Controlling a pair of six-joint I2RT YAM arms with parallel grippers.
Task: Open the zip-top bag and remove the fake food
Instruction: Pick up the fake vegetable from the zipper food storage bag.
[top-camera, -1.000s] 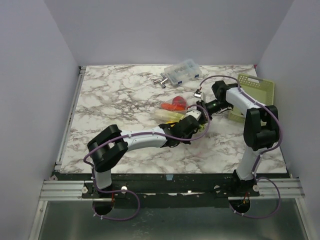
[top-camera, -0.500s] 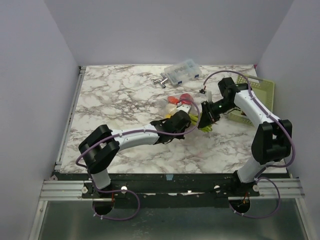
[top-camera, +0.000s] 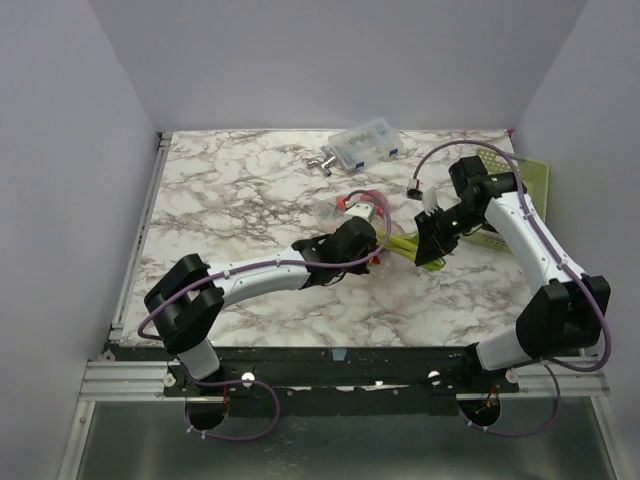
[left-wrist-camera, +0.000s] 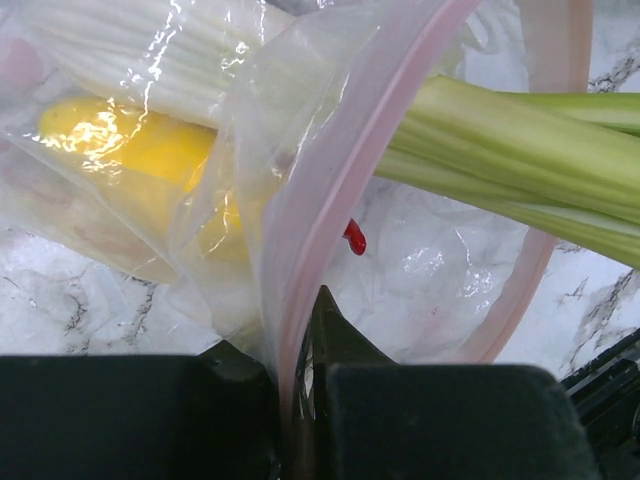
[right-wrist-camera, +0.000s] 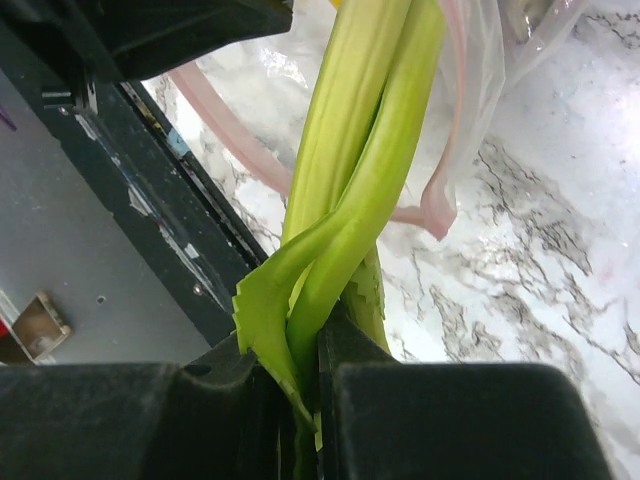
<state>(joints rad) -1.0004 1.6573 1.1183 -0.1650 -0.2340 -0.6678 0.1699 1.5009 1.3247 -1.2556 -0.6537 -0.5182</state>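
Observation:
The clear zip-top bag (top-camera: 350, 212) with a pink zipper strip (left-wrist-camera: 330, 190) lies mid-table, mouth open toward the right. My left gripper (top-camera: 372, 243) is shut on the bag's pink rim (left-wrist-camera: 292, 360). My right gripper (top-camera: 428, 240) is shut on the leafy end of a pale green stalk (right-wrist-camera: 350, 190), which reaches from the bag's mouth out to the right (top-camera: 402, 243). In the left wrist view the stalk (left-wrist-camera: 500, 140) passes through the open mouth. A yellow lemon (left-wrist-camera: 130, 145) and red pieces (top-camera: 345, 203) stay inside the bag.
A small clear plastic box with blue contents (top-camera: 364, 143) and a metal fitting (top-camera: 322, 161) lie at the back. A pale green basket (top-camera: 515, 185) stands at the right edge, partly behind my right arm.
My right gripper has pulled back to the right with the green stalk, drawing it out of the bag's mouth. My left arm has risen, lifting the bag's rim.

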